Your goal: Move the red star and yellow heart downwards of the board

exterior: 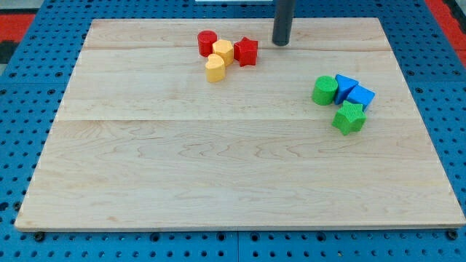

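The red star (pixel 247 51) lies near the board's top, touching a yellow hexagon (pixel 223 52). The yellow heart (pixel 215 68) sits just below the hexagon, touching it. A red cylinder (pixel 207 43) stands at the left of this cluster. My tip (pixel 282 42) is a dark rod end resting on the board to the right of the red star, a short gap away, not touching any block.
A second cluster lies at the view's right: a green cylinder (pixel 325 90), two blue blocks (pixel 345 86) (pixel 360 96) and a green star (pixel 349 117). The wooden board (pixel 218 175) lies on a blue pegboard.
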You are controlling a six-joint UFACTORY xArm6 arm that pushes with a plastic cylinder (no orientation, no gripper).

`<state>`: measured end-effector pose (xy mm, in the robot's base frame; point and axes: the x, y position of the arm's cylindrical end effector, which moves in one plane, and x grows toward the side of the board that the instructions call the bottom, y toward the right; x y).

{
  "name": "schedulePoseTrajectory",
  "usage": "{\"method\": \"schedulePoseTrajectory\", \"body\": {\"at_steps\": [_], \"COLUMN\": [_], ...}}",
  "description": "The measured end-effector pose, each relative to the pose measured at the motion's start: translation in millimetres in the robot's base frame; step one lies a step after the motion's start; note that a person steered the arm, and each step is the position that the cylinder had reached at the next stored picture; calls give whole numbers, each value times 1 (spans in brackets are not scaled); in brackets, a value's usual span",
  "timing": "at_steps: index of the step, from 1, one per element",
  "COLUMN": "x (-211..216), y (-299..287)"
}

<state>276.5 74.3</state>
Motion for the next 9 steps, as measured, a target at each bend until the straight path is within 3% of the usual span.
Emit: {"method": "schedulePoseTrajectory", "body": {"at_steps": [1, 3, 5, 9], "x": [15, 19, 15, 16], "y": [-2, -59, -30, -28]}}
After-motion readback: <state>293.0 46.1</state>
